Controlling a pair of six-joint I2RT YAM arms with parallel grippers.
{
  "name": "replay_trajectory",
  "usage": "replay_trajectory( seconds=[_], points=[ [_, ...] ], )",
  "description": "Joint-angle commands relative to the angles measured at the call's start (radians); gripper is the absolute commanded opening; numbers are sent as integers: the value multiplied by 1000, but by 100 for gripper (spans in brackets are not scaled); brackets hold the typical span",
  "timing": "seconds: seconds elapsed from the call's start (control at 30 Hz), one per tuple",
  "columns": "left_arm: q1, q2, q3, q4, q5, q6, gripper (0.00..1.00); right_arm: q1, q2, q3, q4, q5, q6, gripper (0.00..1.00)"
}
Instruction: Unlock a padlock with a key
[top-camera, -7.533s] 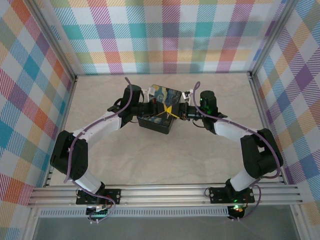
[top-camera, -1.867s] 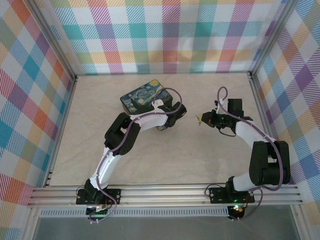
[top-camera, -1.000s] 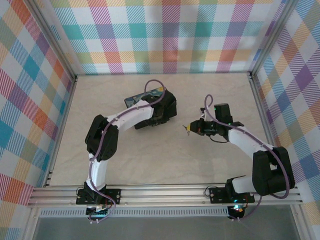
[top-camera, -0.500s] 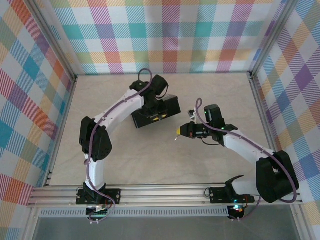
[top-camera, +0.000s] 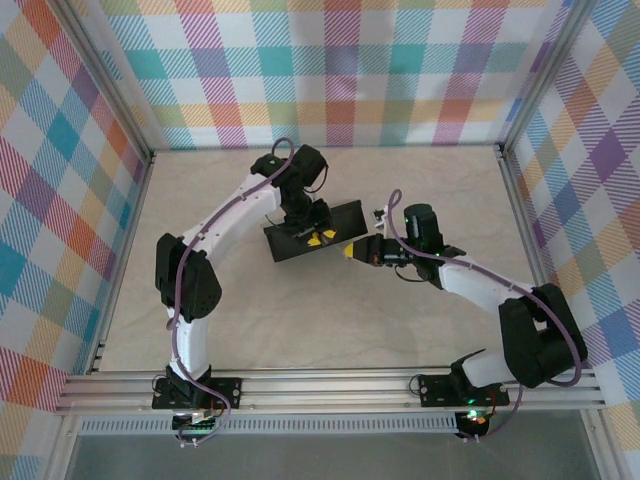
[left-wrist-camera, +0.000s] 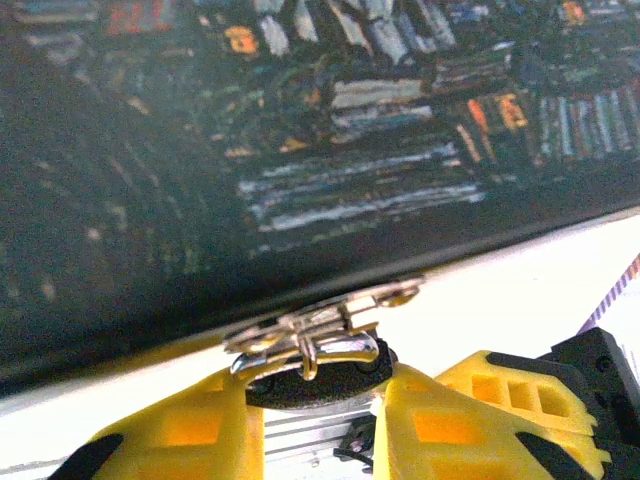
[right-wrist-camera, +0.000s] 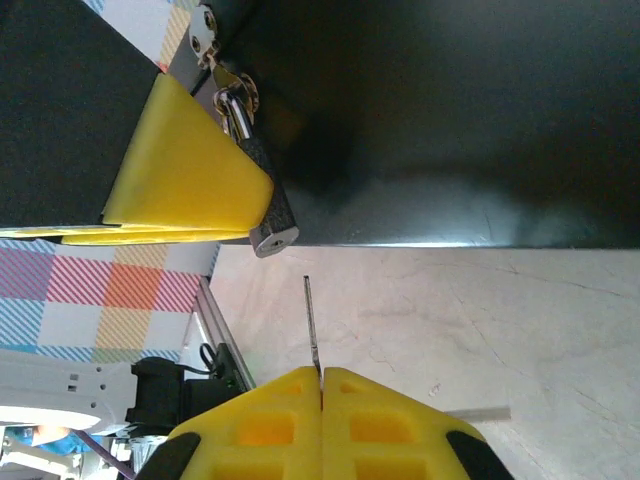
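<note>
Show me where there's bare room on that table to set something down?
Widest bare table: in front, between the two arms. Also along the left wall beside the left arm, and the far right corner behind the right arm. Crowded: the middle, where box, padlock, key, left gripper and right gripper meet.

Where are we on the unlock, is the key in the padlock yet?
Done: the right gripper pinches the key, and the left gripper clamps the padlock hanging at the box's edge. In hand: the key tip points toward the padlock's underside, apart from it and slightly off line. Left: line up, insert, turn, and free the shackle, which looks closed.
</note>
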Motion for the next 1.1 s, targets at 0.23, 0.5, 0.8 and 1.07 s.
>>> replay_trajectory(
  seconds=[0.23,0.5,0.8,1.07],
  points=[
    [30,-58,-5,7,58,-16,4,12,30,25,124,-78,43,0],
    [38,-69,-28,25,67,-23,3,17,67,27,176,-71,86,0],
    [51,-80,-52,41,67,-25,3,17,124,47,230,-36,118,0],
    [51,-112,-59,31,-16,14,15,-14,69,33,33,0,17,0]
  ],
)
